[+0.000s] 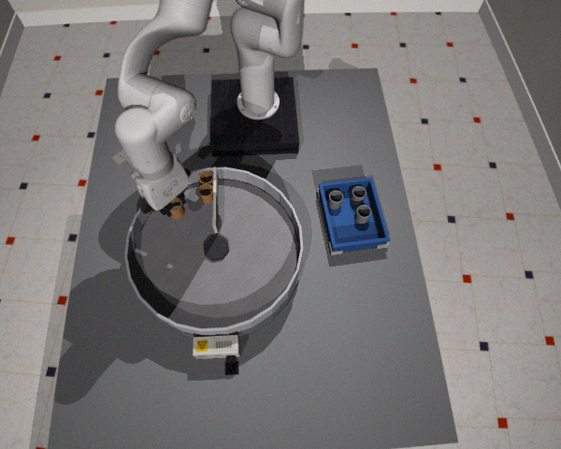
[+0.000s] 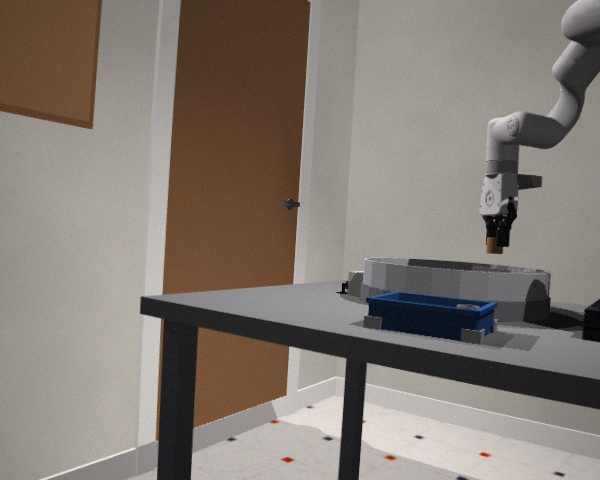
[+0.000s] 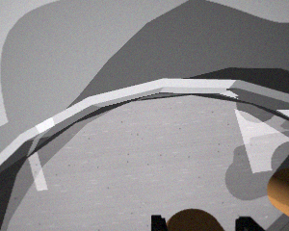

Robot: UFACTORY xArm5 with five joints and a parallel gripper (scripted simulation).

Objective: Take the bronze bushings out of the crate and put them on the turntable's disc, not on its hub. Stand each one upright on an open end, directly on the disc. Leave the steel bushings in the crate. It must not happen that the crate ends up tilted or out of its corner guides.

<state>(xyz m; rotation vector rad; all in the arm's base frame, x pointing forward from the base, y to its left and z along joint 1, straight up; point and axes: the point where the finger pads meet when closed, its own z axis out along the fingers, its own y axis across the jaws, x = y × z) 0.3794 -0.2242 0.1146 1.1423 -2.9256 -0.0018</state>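
My gripper [image 1: 175, 205] [image 2: 495, 240] [image 3: 201, 225] is shut on a bronze bushing [image 1: 177, 210] [image 2: 493, 248] [image 3: 193, 219], held above the back left of the turntable's disc [image 1: 256, 275] [image 3: 135, 159], higher than the wall's rim. Two more bronze bushings [image 1: 206, 195] [image 1: 205, 177] stand upright, close together, on the disc beside the thin divider. One bronze bushing [image 3: 278, 194] shows at the wrist view's right edge. The dark hub [image 1: 216, 247] is at the disc's middle. Three steel bushings [image 1: 335, 199] [image 1: 358, 195] [image 1: 362, 214] stand in the blue crate [image 1: 359, 246] [image 2: 419, 318].
A raised grey wall [image 1: 299, 237] [image 2: 445, 284] [image 3: 197, 86] rings the disc. The divider [image 1: 215, 208] runs from near the hub to the back wall. A white box [image 1: 216, 351] with a yellow label sits at the ring's front. The arm's black base [image 1: 254, 142] is behind the ring.
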